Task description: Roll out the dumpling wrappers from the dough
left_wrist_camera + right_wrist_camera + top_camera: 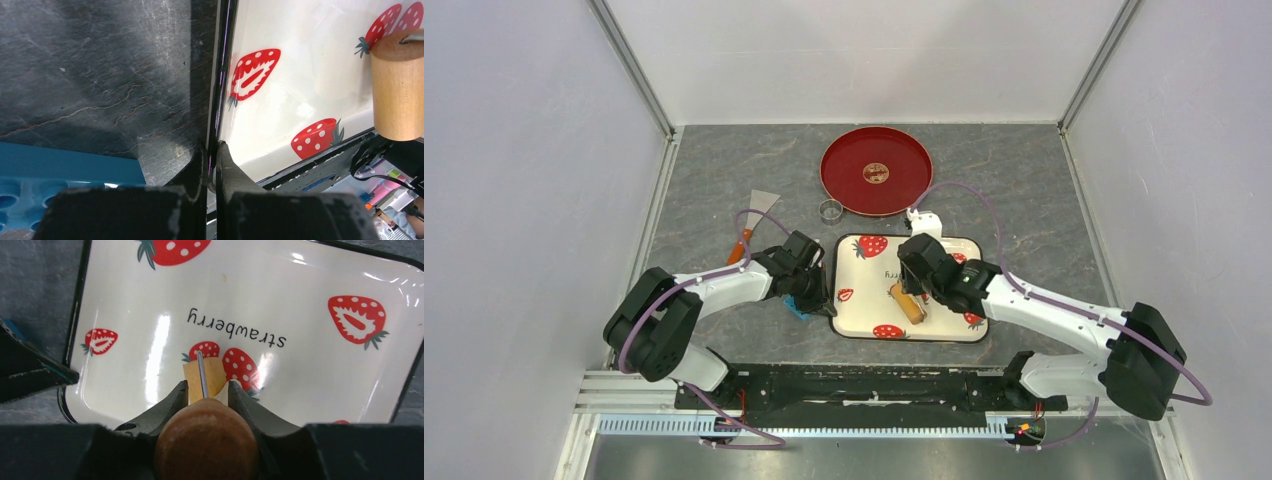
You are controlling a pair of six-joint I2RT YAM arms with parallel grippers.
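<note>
The black rim of the strawberry tray (300, 75) is pinched between the closed fingers of the left gripper (213, 150), with a blue block (60, 170) lying close by on the grey surface (100, 75). The wooden rolling pin (206, 450) is clasped by its handle in the fingers of the right gripper (207, 387) — set narrow around it — with its barrel over the tray. A round printed logo is seen at the middle of the red plate (909, 160) at the far side, well apart from both grippers, and the metal ring (830, 209) is set just beside that plate's rim.
</note>
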